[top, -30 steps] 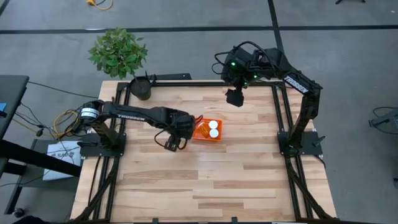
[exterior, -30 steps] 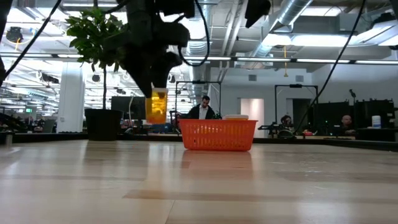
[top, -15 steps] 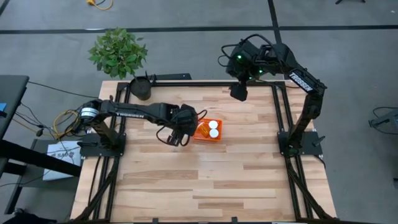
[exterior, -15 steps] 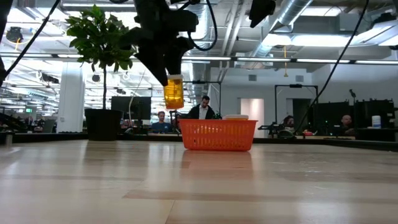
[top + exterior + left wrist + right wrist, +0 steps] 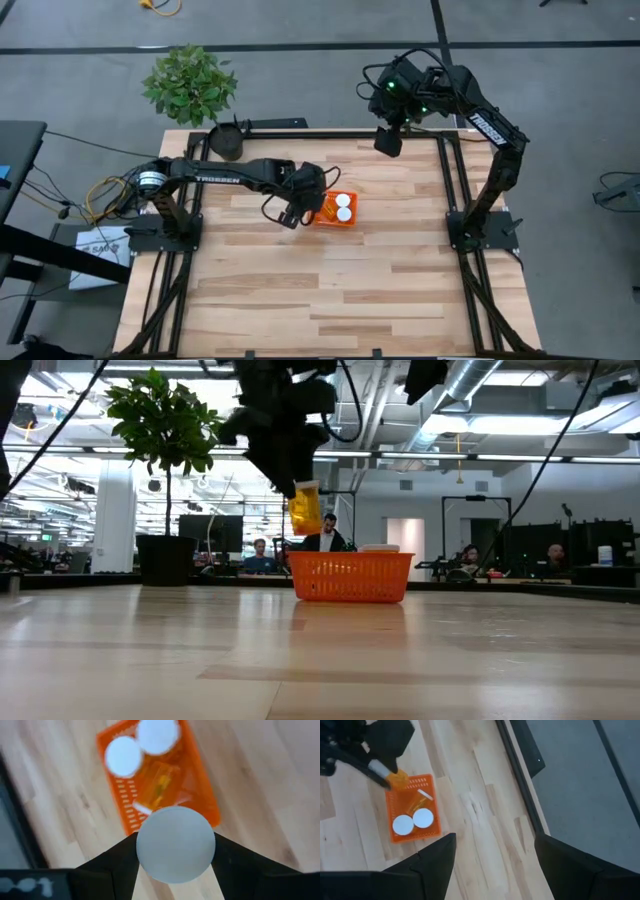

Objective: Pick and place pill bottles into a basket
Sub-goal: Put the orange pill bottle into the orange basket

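My left gripper (image 5: 297,208) is shut on a translucent orange pill bottle (image 5: 304,512) and holds it in the air over the left end of the bright orange basket (image 5: 350,580). The basket (image 5: 335,226) stands on the table near its middle. It holds two upright bottles with white caps (image 5: 123,756) (image 5: 157,735) and one bottle lying on its side (image 5: 160,787). My right gripper (image 5: 388,142) is open and empty, high over the table's far edge. My left gripper pinches the bottle's white cap (image 5: 175,845) between its two fingers. The fingers come from above, pointing down. The bottle hangs below them, slightly tilted, clear of the table and just above the basket's rim (image 5: 300,556).
A black plant pot (image 5: 228,143) with a leafy plant (image 5: 190,85) stands at the table's far left corner; it also shows in the low view (image 5: 165,560). People sit in the room beyond the table (image 5: 327,535). Bare wood lies in front of the basket.
My left gripper has carried the bottle toward the table's right edge and a little up and far, from beside the basket to over its left end. The bottle stays hanging below the fingers. My right gripper has drawn back toward the far edge.
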### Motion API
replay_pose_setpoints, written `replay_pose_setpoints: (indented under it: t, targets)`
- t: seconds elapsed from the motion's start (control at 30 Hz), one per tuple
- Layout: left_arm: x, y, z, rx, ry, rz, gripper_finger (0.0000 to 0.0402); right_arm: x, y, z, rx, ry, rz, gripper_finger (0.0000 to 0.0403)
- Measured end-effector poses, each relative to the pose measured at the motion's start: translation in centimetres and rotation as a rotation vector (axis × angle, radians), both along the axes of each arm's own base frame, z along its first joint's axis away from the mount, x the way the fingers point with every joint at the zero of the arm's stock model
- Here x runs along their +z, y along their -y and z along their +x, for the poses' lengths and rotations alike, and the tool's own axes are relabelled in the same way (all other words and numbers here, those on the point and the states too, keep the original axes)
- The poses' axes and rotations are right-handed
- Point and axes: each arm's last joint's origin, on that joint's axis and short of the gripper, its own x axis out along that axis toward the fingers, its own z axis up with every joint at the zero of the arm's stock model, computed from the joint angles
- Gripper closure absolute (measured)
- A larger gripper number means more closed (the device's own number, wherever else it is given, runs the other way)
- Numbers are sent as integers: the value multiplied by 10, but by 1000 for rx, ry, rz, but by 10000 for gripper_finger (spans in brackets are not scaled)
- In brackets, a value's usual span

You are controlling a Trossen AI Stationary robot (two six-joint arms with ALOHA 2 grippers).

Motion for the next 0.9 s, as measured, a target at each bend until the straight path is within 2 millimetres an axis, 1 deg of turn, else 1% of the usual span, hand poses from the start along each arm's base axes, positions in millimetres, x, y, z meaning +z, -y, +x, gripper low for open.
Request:
replay_pose_setpoints:
  t: [0.13, 0.27, 0.43, 0.7, 0.9]
  targets:
    - [-1, 0, 11, -35, -21, -16, 193, 0, 0, 0, 2, 0, 1, 137]
    - [0, -2, 17, -37, -33, -41, 193, 0, 0, 0, 7, -2, -4, 137]
    - [-14, -2, 27, -51, -70, -96, 193, 0, 0, 0, 22, -6, -11, 137]
    - [-14, -7, 28, -34, -53, -130, 193, 0, -1, 0, 37, -9, -17, 137]
    - [-20, -7, 28, -20, -49, -159, 193, 0, -1, 0, 52, -14, -26, 137]
